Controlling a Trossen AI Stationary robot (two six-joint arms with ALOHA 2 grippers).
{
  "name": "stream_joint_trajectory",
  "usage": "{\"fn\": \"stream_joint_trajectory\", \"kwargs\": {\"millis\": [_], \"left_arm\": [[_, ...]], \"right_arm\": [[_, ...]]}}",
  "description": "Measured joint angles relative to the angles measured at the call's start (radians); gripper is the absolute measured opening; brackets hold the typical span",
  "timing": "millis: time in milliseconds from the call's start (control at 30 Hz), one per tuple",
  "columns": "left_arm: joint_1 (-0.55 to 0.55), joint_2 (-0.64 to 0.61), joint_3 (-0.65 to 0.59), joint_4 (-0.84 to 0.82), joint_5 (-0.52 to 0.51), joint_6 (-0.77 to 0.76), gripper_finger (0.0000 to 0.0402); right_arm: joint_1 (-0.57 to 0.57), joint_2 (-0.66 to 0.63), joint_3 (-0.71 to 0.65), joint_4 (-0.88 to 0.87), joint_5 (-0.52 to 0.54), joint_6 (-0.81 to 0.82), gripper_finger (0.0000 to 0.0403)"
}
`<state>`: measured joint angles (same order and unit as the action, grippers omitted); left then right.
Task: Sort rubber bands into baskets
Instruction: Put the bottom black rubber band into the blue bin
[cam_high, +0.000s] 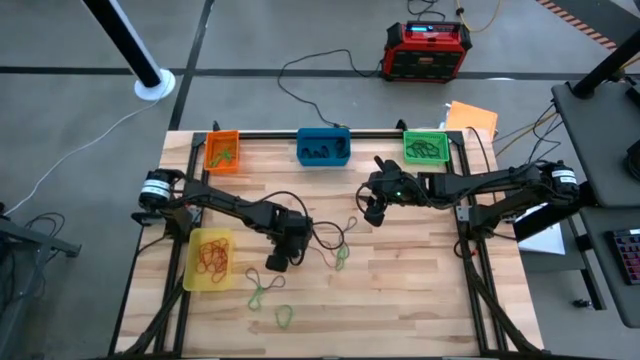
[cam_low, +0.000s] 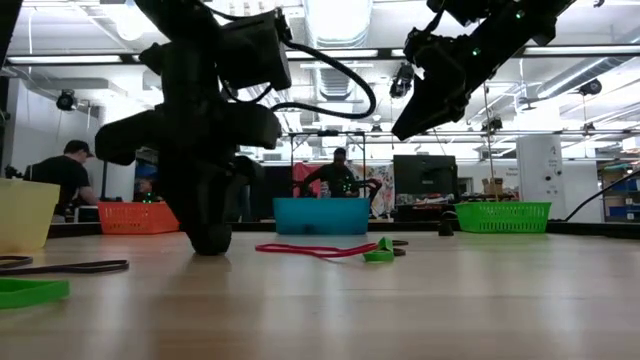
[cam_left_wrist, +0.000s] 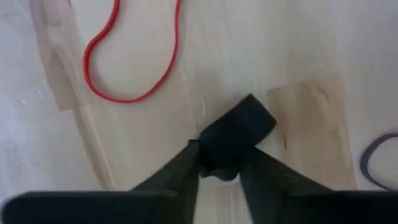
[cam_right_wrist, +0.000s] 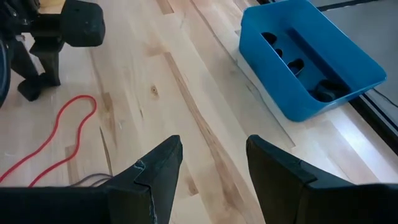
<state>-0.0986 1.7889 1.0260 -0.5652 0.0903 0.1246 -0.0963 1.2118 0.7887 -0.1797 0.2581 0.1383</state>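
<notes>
From above, your left gripper (cam_high: 277, 262) sits low on the table at 7 o'clock from centre, beside the yellow basket (cam_high: 194, 275). Your right gripper (cam_high: 373, 213) hovers at 3 o'clock, below the blue basket (cam_high: 323, 157). Loose bands (cam_high: 342, 255) lie between them.

At table height, the left gripper (cam_low: 210, 240) touches the wood; a red band (cam_low: 310, 249) lies beyond.

On the left wrist, the fingers (cam_left_wrist: 186, 171) hold nothing.

On the right wrist, the fingers (cam_right_wrist: 165, 165) stand apart, holding nothing.

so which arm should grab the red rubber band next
Left. Its gripper is down at the wooden tabletop beside the thin red rubber band loop; the right gripper hangs raised, open, farther off.
</notes>
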Motion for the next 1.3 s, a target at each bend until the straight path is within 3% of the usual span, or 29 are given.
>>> {"fn": "stream_joint_trajectory", "kwargs": {"millis": [133,467,600,800,1067,1300], "left_arm": [[0.0,-0.008,0.0,0.007,-0.004,0.006,0.0014],[0.002,-0.083,-0.034,0.12,-0.026,0.026,0.0002],[0.006,-0.155,-0.095,0.264,-0.051,0.029,0.0002],[0.032,-0.297,-0.239,0.605,-0.22,-0.002,0.0001],[0.099,-0.387,-0.396,1.16,-0.23,-0.04,0.0],[0.117,-0.384,-0.423,1.236,-0.209,-0.091,0.0]], "right_arm": [[0.0,0.0,0.0,0.007,0.0,0.0,0.0176],[0.0,0.002,-0.027,0.071,-0.005,-0.01,0.0176],[0.0,0.002,-0.099,0.276,-0.072,-0.058,0.0176],[0.0,0.002,-0.258,0.695,-0.214,-0.141,0.0176],[0.036,0.088,-0.311,0.969,-0.242,-0.225,0.0176],[0.066,0.26,-0.221,1.18,-0.206,-0.318,0.0176]]}}
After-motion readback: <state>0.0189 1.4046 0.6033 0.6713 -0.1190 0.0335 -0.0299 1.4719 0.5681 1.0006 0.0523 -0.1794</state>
